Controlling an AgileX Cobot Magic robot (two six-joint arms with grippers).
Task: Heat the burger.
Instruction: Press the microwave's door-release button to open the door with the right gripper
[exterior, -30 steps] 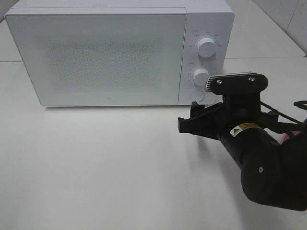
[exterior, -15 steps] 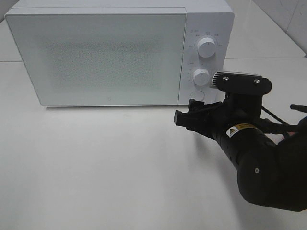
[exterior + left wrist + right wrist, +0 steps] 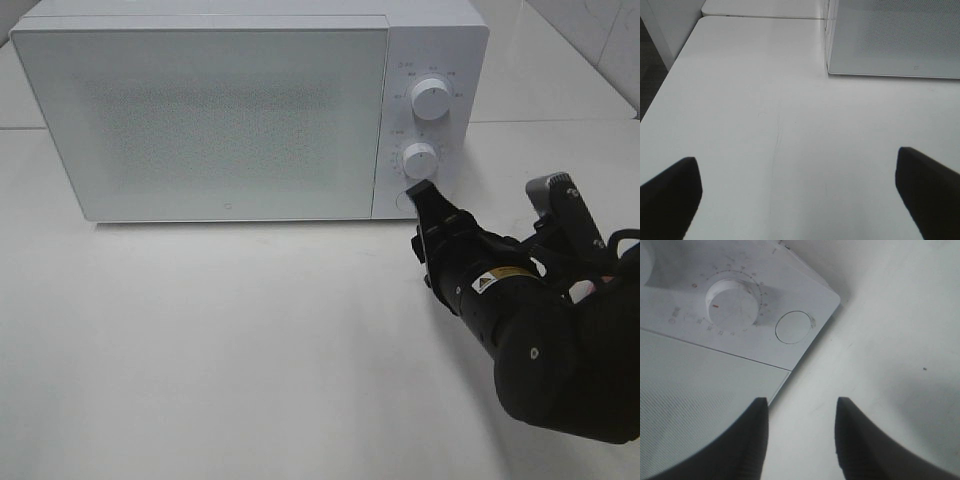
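Observation:
The burger is not in view. A white microwave (image 3: pixel 220 110) stands at the back of the table with its door closed; what is inside is hidden. My right gripper (image 3: pixel 420 200) is rolled on its side, open and empty, its tip close to the round button (image 3: pixel 408 200) at the panel's lower right corner. In the right wrist view the gripper (image 3: pixel 800 405) has a gap between its dark fingers (image 3: pixel 752 440), pointing just below that button (image 3: pixel 793 327) and the lower knob (image 3: pixel 735 302). My left gripper (image 3: pixel 796 156) is wide open and empty above bare table, left of the microwave (image 3: pixel 890 40).
The panel carries an upper knob (image 3: pixel 430 98) and a lower knob (image 3: pixel 420 158). The white table (image 3: pixel 200 340) stretches in front of the microwave. Its left edge (image 3: pixel 670 65) drops off to a dark floor. The black right arm (image 3: pixel 540 350) fills the lower right.
My right gripper has rolled about a quarter turn, and its tip has come up close to the microwave's round button. The microwave has not moved.

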